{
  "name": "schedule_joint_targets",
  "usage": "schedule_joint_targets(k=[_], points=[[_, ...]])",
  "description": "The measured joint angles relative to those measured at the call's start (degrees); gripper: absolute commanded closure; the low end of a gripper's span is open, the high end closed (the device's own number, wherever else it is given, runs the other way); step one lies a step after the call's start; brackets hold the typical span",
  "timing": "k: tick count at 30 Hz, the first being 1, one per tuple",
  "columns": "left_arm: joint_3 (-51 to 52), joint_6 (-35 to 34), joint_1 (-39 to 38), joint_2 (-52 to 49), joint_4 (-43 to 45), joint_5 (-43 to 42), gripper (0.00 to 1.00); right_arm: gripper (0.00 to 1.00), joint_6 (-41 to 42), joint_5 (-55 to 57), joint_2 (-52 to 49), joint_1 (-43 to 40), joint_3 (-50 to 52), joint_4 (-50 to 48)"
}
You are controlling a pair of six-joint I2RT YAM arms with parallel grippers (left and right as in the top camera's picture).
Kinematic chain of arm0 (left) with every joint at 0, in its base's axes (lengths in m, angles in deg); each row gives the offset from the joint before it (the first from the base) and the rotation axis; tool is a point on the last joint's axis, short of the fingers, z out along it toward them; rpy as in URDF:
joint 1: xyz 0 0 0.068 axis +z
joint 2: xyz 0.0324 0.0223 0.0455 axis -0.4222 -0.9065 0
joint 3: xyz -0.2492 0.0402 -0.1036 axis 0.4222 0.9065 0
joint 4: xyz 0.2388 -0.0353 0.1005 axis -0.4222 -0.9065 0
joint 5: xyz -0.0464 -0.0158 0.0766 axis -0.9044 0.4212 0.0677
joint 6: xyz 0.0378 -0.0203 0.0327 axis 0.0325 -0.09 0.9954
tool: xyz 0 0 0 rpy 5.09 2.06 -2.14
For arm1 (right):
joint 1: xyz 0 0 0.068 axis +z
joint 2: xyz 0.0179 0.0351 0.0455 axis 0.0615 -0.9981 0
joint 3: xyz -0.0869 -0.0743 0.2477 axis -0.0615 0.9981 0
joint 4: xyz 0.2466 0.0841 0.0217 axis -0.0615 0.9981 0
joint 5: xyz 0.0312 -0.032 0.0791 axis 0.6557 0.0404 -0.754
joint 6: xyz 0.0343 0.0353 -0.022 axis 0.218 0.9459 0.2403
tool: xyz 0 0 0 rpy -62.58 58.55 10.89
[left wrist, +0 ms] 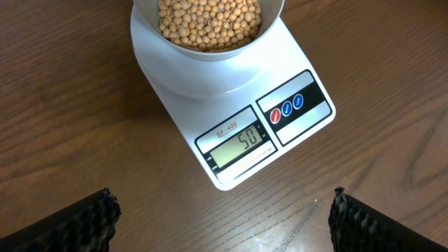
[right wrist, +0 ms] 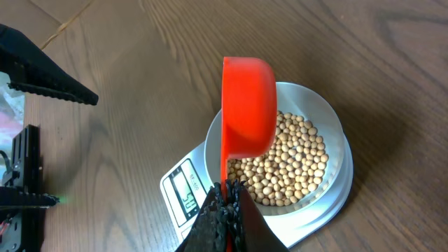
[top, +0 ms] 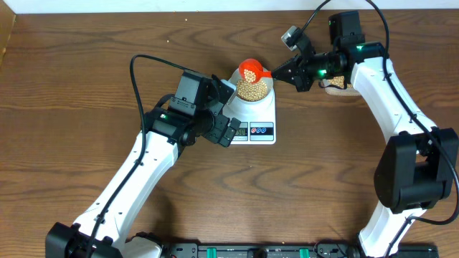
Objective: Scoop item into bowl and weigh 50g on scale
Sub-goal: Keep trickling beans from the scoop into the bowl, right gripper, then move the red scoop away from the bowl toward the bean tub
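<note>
Scale (left wrist: 182, 105) shows 50: right fingers (right wrist: 206, 224), clamped on the tipped orange scoop (right wrist: 246, 105) over the bowl (right wrist: 308, 98), should level it without spilling beans (left wrist: 210, 21); left fingers (left wrist: 91, 224) gape empty.

Small tan round beans (left wrist: 210, 21) filling pale bowl (right wrist: 334, 129), bowl upright on flat white scale (left wrist: 234, 105), I read 50 on its display (left wrist: 238, 145)

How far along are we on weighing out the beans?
Done: beans sit in the bowl on the scale, and the display reads 50. In hand: the right pincer is shut on the orange scoop, tipped over the bowl. The left pincer hangs open beside the scale, holding nothing. Left: likely just drawing the scoop away without spilling more.
</note>
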Motion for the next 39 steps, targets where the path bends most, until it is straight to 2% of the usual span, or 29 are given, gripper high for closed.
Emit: schedule_joint_targets(k=[17,22,32,39], points=[[0.00,0.02,0.00,0.00,0.00,0.00,0.02,0.99,0.17,1.27,0.00,-0.02,0.00,-0.04],[0.00,0.00,0.00,0.00,0.00,0.00,0.02,0.99,2.27,-2.86,0.00,-1.01,0.00,-1.51],[0.00,0.00,0.00,0.00,0.00,0.00,0.02,0.99,13.33,-12.94,0.00,-12.37,0.00,-1.62],[0.00,0.00,0.00,0.00,0.00,0.00,0.02,0.99,17.07,-14.62,0.00,-21.92,-0.02,4.13]])
